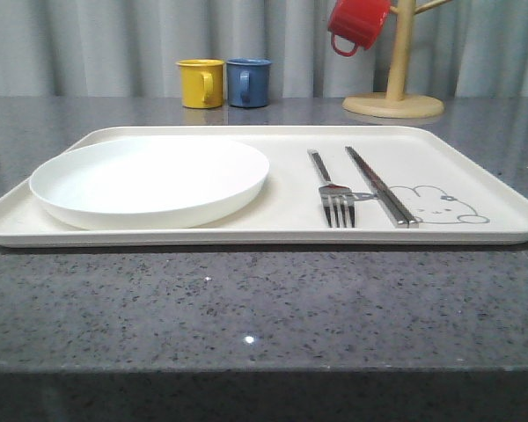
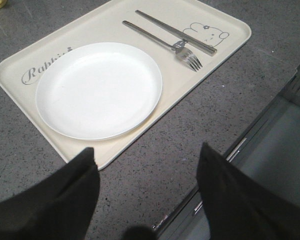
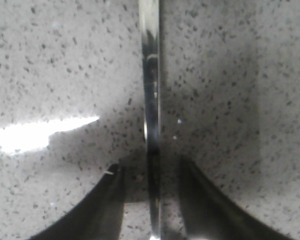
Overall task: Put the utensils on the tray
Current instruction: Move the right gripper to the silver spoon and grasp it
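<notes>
The cream tray [image 1: 286,230] [image 2: 106,29] lies on the grey counter. On it sit the white plate [image 1: 150,180] [image 2: 97,90], the fork [image 1: 333,195] [image 2: 160,42] and the chopsticks [image 1: 378,185] [image 2: 175,32] beside the rabbit drawing. My left gripper [image 2: 148,148] hangs open above bare counter just off the tray's near corner, holding nothing. My right gripper [image 3: 151,165] is low over the counter, open, with the spoon's shiny slim handle [image 3: 151,90] running between its fingers. A gap shows on each side of the handle. The spoon's bowl is out of view.
Yellow mug [image 1: 200,83] and blue mug [image 1: 248,82] stand behind the tray. A red mug [image 1: 358,24] hangs on a wooden mug tree [image 1: 394,92] at the back right. The counter's metal edge [image 2: 238,146] runs close beside the left gripper.
</notes>
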Controlling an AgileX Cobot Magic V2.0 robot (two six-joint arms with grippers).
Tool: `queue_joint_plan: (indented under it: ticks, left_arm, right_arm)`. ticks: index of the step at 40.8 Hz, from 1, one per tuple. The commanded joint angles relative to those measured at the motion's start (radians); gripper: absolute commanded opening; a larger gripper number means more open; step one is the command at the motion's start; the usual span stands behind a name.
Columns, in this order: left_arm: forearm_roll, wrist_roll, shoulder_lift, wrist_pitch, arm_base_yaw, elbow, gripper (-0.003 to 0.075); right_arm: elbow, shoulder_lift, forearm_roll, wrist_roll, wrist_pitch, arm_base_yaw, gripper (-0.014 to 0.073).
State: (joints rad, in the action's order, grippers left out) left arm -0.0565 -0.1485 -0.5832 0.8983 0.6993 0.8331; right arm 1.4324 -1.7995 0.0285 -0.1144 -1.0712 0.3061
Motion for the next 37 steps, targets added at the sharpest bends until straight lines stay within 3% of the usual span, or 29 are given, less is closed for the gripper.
queue_joint_plan:
  ticks: [1,11,22,28,37]
  left_arm:
    - [-0.006,0.008,-0.003,-0.068,0.008,0.024,0.041]
    - [-0.006,0.008,-0.003,-0.068,0.008,0.024,0.041]
    - [-0.006,0.008,-0.003,-0.068,0.008,0.024,0.041]
    - [-0.006,0.008,-0.003,-0.068,0.008,0.024,0.041]
    - [-0.006,0.008,-0.003,-0.068,0.008,0.024,0.041]
  right_arm:
    - [0.028,0.042,-0.006,-0.015,0.028,0.007,0.0139]
    - [0.028,0.042,-0.006,-0.015,0.03,0.007,0.0012]
    - [0.028,0.105,0.052,-0.015,-0.005,-0.009,0.0004]
    - [0.028,0.186,0.105,-0.015,-0.039,-0.089,0.0004]
    - [0.028,0.245,0.19,0.018,-0.154,-0.304,0.0004]
